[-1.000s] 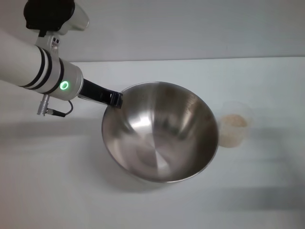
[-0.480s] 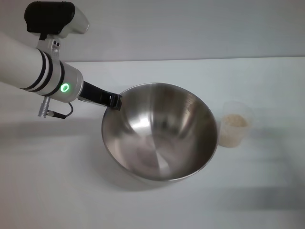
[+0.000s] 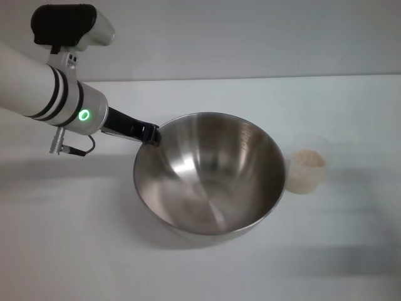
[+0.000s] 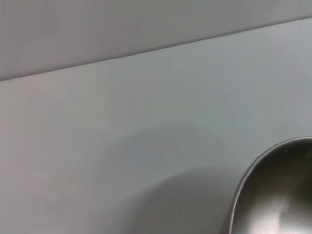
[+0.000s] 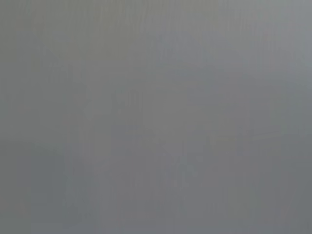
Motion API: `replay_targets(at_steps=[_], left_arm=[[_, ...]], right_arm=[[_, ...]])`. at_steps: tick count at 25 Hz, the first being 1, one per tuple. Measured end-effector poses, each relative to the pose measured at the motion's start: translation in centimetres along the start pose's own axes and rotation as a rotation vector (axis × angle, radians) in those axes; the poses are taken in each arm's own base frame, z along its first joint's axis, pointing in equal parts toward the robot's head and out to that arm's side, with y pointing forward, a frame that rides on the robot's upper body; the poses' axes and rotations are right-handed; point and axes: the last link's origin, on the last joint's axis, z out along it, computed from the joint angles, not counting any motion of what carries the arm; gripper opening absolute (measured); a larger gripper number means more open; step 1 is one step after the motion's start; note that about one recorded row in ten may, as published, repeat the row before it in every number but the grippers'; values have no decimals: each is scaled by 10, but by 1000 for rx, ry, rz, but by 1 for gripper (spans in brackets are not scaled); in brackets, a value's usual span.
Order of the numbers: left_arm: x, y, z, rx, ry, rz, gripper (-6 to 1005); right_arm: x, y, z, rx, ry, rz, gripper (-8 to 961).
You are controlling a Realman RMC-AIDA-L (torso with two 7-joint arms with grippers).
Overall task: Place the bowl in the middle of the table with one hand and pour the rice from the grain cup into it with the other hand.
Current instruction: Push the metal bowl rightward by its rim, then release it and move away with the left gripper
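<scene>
Vs 1 s ago: bowl (image 3: 210, 175) sits lower and flatter, rim less tipped toward the camera, near edge closer to the counter (image 3: 75, 251); left arm has lowered slightly with it. Cup (image 3: 308, 164) has not moved.

Left tool (image 3: 150, 132) is clamped on the bowl's rim at its far-left edge, dark fingers pinching the metal lip; white arm with black bands and a green ring light runs up to the left behind it. Bowl is near the middle of the counter, still slightly tilted; cannot tell if its base fully rests on the surface. Its shadow shows underneath at the near side.

Bowl: wide round stainless steel, brushed shiny inside with soft reflections, thin rolled rim, nothing inside. Left wrist view catches just a curved bit of its rim (image 4: 273, 195) over plain counter.

Cup: small clear plastic, slightly tapered, upright just beside the bowl's right edge, holding pale beige grainy rice (image 3: 308, 159). Counter is flat, matte white, unmarked.

Right tool is out of sight; right wrist view is a blank grey blur
</scene>
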Motion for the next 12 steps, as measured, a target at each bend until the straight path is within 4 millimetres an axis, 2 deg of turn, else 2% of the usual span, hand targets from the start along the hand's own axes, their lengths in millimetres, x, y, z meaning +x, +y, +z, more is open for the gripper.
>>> replay_targets(at_steps=[12], left_arm=[[6, -6, -7, 12, 42, -1, 210]], right_arm=[[0, 1, 1, -3, -1, 0, 574]])
